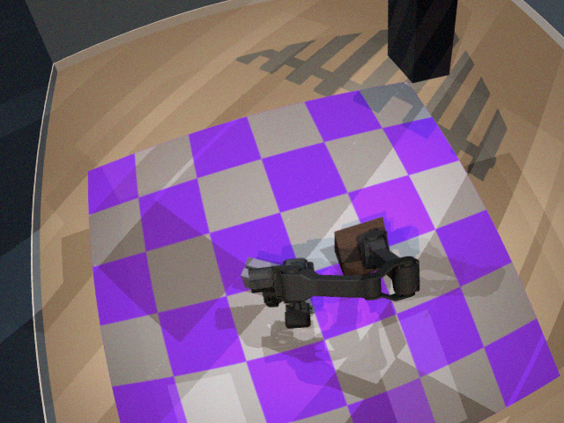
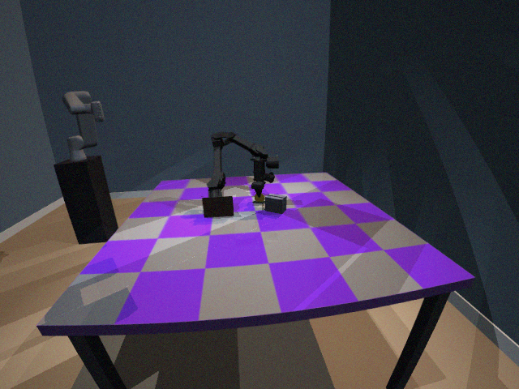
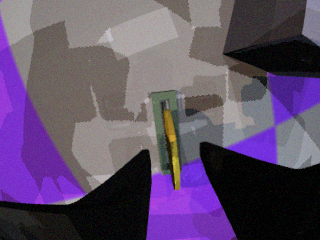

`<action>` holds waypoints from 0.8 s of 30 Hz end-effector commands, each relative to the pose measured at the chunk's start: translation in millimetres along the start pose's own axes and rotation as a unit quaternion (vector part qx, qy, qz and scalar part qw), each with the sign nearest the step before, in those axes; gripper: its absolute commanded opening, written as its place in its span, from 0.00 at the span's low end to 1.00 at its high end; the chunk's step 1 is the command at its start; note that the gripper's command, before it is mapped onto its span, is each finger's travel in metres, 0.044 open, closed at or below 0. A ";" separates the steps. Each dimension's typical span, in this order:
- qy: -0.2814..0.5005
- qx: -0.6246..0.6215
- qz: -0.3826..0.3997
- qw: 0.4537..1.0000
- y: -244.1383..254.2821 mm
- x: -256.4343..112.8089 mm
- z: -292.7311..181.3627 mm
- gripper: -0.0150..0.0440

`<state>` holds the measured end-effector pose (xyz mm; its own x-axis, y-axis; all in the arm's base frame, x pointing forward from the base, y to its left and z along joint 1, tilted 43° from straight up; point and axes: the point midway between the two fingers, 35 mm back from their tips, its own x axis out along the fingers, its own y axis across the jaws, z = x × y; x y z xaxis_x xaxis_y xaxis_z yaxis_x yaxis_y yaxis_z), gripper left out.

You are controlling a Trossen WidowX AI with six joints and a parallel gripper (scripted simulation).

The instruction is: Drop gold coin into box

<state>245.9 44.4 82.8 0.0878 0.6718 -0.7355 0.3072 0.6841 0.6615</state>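
Note:
The gold coin (image 3: 170, 127) (image 2: 261, 198) stands on edge in the green holder (image 3: 156, 111). In the wrist view it is a thin yellow strip, slightly slanted against the holder. My gripper (image 3: 175, 152) (image 2: 259, 194) points down over the coin and is partly open. One finger is on each side of the coin, with a visible gap on both sides. In the top view the arm hides the coin and the fingertips. The grey box (image 2: 275, 204) (image 3: 265, 25) stands close beside the holder. It is mostly hidden by the arm in the top view. Its slot is not clearly visible.
A brown block (image 1: 355, 234) (image 2: 218, 207) stands at the arm's base. The table (image 2: 234, 247) has a purple and grey checkered top. A second, pale arm (image 2: 87, 126) stands on a black pedestal (image 2: 85, 198) beyond the table's edge.

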 end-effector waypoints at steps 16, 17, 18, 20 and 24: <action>0.001 0.002 0.005 1.000 2.2 28.0 -2.6 0.53; 0.001 0.002 0.005 1.000 2.2 28.0 -2.6 0.48; 0.001 0.002 0.005 1.000 2.2 28.0 -2.6 0.44; 0.001 0.002 0.005 1.000 2.2 28.0 -2.6 0.35; 0.001 0.002 0.005 1.000 2.2 28.0 -2.6 0.25</action>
<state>246.4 64.6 64.0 0.0874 0.6760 -0.7317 0.3073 0.6804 0.6653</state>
